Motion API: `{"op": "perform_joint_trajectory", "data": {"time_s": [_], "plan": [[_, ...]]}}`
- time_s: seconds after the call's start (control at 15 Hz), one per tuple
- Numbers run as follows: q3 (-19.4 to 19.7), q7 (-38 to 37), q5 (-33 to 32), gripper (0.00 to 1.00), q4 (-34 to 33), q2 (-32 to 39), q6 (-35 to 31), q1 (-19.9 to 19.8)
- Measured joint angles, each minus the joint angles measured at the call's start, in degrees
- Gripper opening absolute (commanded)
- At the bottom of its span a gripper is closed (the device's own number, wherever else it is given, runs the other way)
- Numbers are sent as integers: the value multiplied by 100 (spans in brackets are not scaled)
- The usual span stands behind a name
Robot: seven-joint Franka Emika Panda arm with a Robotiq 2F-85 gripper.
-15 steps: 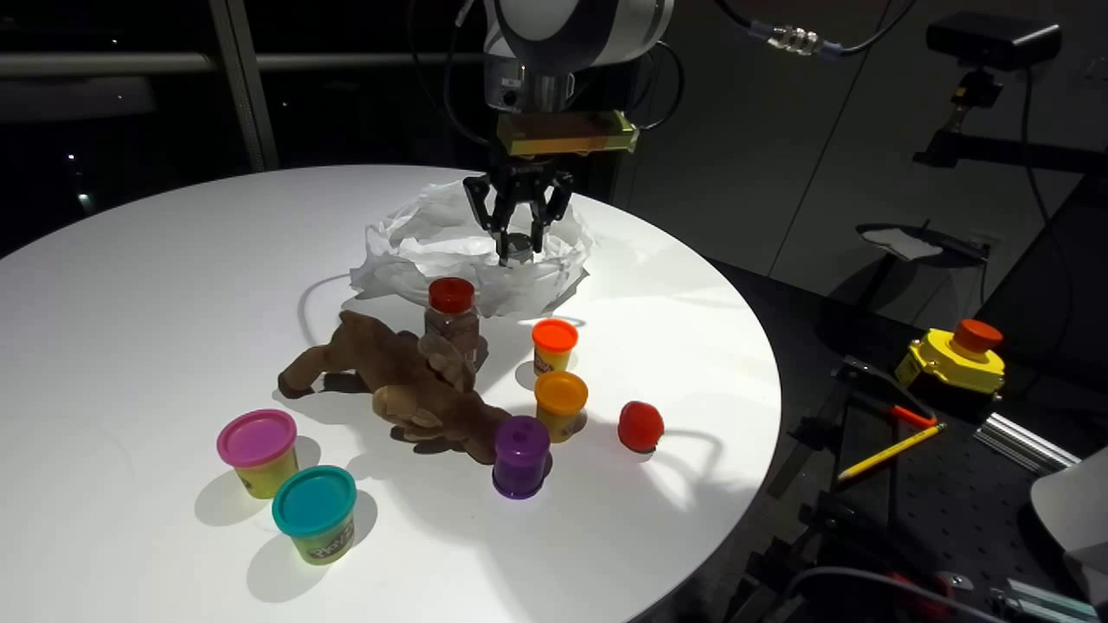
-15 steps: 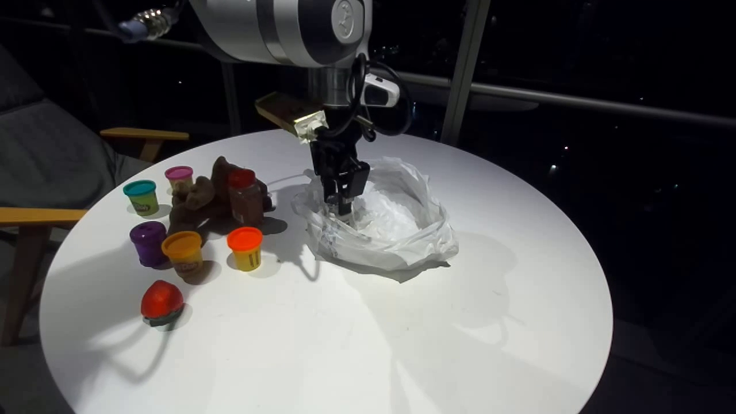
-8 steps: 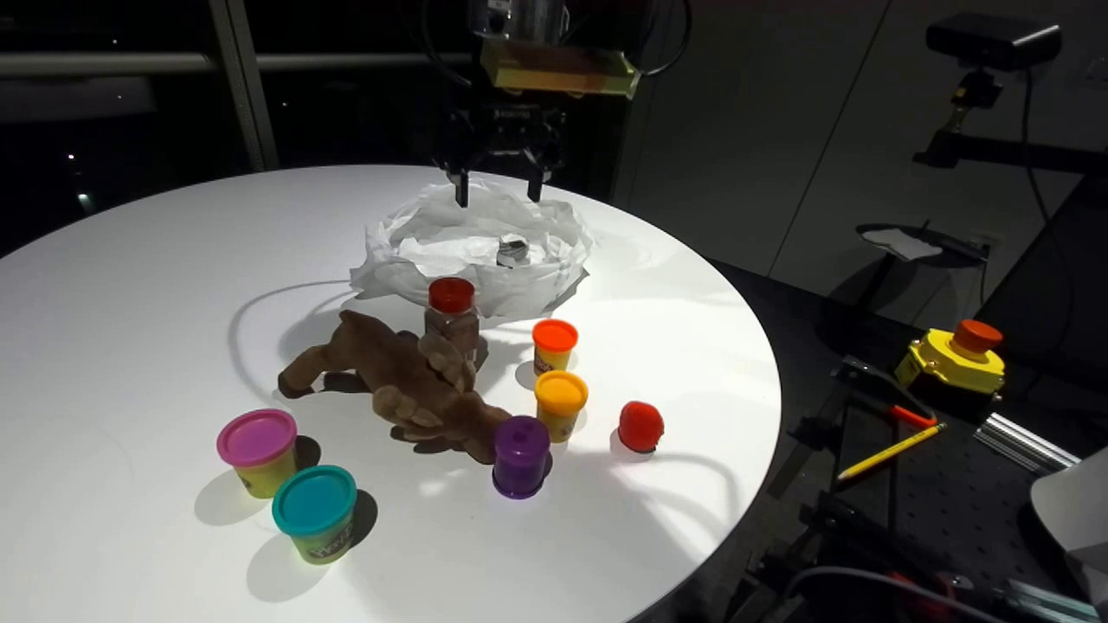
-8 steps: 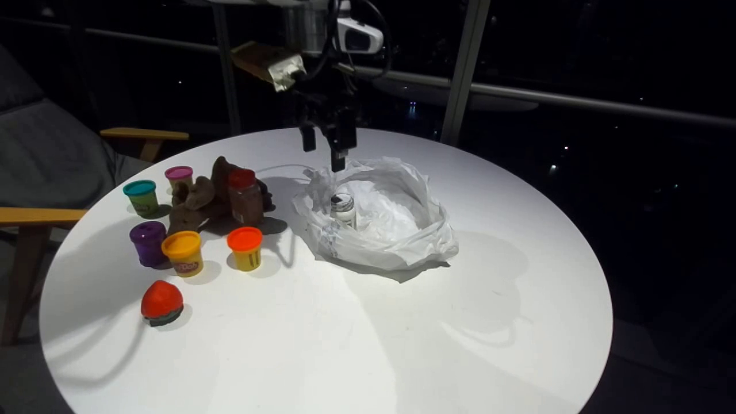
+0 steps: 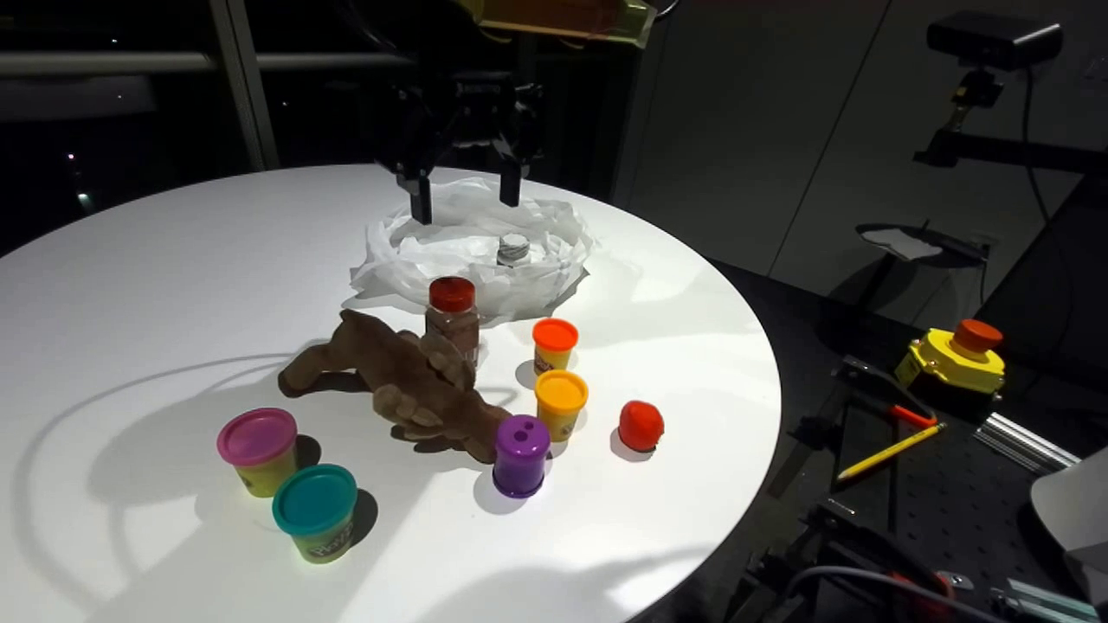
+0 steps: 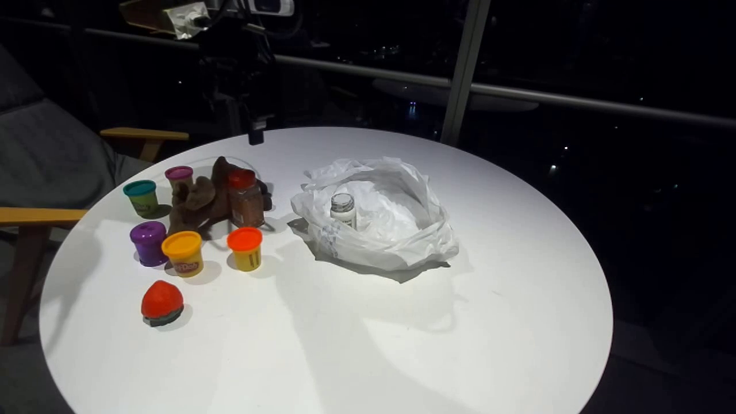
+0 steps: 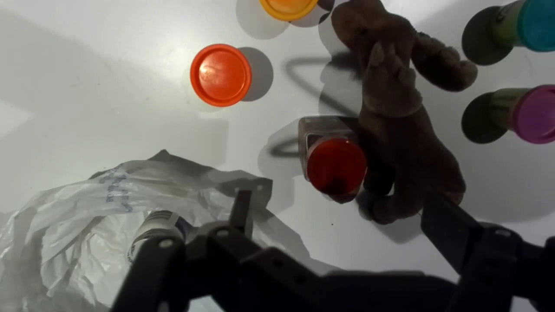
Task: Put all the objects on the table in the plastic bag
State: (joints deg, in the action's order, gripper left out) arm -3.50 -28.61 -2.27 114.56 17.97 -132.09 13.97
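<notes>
Exterior view: beyond the left edge of your round white tabletop (image 6: 414, 356) sits a gray chair (image 6: 54, 146) with wooden arms. Nearest that edge you have the teal cup (image 6: 141, 198); next, closer to the near edge, the purple cup (image 6: 149, 244), and closer still the red strawberry-shaped thing (image 6: 162, 300). To their right stand the pink cup (image 6: 179, 173), back toward the far edge, and the orange cup (image 6: 184, 254), just beside the purple one. The brown toy (image 6: 198, 204) lies sprawled between the pink and orange cups; you cannot tell whether it touches the purple one. Just in front of the toy's right end stands the red-lidded jar (image 6: 246, 201), and a little nearer the tabletop's front edge, the red cup (image 6: 245, 250).

Your gripper (image 7: 339, 208) hangs in the air above the tabletop. Wrist view gives you its fingers (image 7: 451, 232) spread wide: the one at left shows in front of the edge of the plastic bag (image 7: 156, 177), the one at right in front of the toy's end, with the jar's lid ahead between them.

That bag sits just right of the tabletop's middle, toward the far edge, mouth open upward. Inside, by its left wall, your small bottle (image 6: 344, 213) stands upright, its foot hidden by the film.
</notes>
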Motion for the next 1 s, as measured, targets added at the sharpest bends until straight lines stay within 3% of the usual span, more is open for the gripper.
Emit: {"op": "perform_joint_trajectory", "data": {"time_s": [0.4, 0.73, 0.8, 0.87, 1.0], "plan": [[-47, -218, -595, 100, 368, 268, -858, 253], [284, -656, -1114, 100, 580, 612, -1804, 482], [374, -731, -1172, 95, 583, 665, -1911, 534], [444, -784, -1208, 74, 582, 705, -1980, 566], [542, -813, -1214, 70, 582, 752, -2022, 605]]}}
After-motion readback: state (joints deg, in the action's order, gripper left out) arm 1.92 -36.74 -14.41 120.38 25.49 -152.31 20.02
